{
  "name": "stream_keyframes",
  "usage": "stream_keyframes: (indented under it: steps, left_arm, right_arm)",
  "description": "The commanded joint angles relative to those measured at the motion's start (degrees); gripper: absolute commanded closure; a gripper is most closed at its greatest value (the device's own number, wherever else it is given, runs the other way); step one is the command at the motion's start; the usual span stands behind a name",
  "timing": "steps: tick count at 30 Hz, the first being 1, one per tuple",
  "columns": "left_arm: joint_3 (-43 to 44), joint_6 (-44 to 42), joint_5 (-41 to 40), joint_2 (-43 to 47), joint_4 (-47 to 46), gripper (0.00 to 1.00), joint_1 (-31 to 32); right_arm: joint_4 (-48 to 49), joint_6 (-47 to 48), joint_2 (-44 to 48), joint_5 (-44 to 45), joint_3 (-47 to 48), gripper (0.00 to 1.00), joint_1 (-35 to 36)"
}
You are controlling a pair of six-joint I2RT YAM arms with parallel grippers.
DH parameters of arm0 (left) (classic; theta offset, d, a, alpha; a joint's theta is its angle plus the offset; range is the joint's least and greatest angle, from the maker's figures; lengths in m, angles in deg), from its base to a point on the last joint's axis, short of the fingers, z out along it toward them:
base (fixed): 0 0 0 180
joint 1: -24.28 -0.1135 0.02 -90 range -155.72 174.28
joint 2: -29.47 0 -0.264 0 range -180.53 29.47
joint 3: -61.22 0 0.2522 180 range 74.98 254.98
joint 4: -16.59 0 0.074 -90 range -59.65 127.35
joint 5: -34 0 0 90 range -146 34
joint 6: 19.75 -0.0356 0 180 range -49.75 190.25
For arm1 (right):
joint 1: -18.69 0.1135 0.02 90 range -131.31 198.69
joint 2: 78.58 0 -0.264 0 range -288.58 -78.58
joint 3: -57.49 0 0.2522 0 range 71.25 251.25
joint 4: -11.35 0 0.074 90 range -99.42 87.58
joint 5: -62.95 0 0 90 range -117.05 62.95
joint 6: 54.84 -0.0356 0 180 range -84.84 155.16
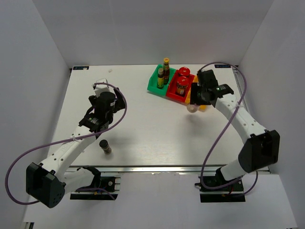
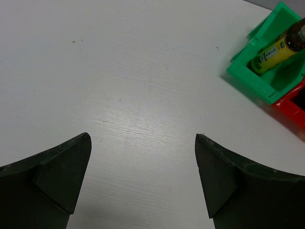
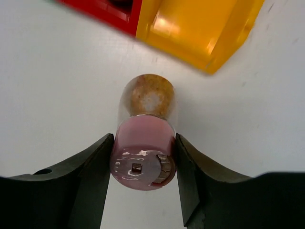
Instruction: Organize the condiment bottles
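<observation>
My right gripper (image 3: pixel 144 145) is shut on the pink cap of the pale pink-capped bottle (image 3: pixel 144 152), held above the table just in front of the yellow bin (image 3: pixel 200 28); in the top view the bottle (image 1: pixel 192 108) hangs below the gripper (image 1: pixel 196 101). Two yellow-capped bottles (image 1: pixel 163 71) stand in the green bin (image 1: pixel 152 85), one also showing in the left wrist view (image 2: pixel 276 50). Two red-lidded jars (image 1: pixel 182 81) sit in the red bin (image 1: pixel 172 93). The black-capped shaker (image 1: pixel 105 147) stands near the front left. My left gripper (image 2: pixel 143 140) is open and empty above bare table.
The three bins stand side by side at the back right, green, red, then yellow, the yellow one (image 1: pixel 200 106) mostly hidden by my right arm. White walls enclose the table on three sides. The left arm's purple cable loops over the left side.
</observation>
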Motion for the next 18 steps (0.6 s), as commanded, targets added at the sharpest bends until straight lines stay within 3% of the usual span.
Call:
stream_keyframes:
  steps: [1,9,18]
  left_arm:
    - [0.7,0.1,-1.7,0.4,-1.0,0.02,-0.4]
    - [1.3,0.1,-2.2,-1.9,-0.6,0.02,-2.4]
    - [1.4,0.4,1.1,-2.8,-0.9,0.02,-5.8]
  right_arm:
    - [4.3,5.6,-5.5,0.2,9.7,0.8,-2.8]
    - [-1.0,9.0,-24.0,1.8,32.4,0.8,-7.9]
    - [-0.8,9.7,-29.4,-0.4,35.2,0.82,-13.0]
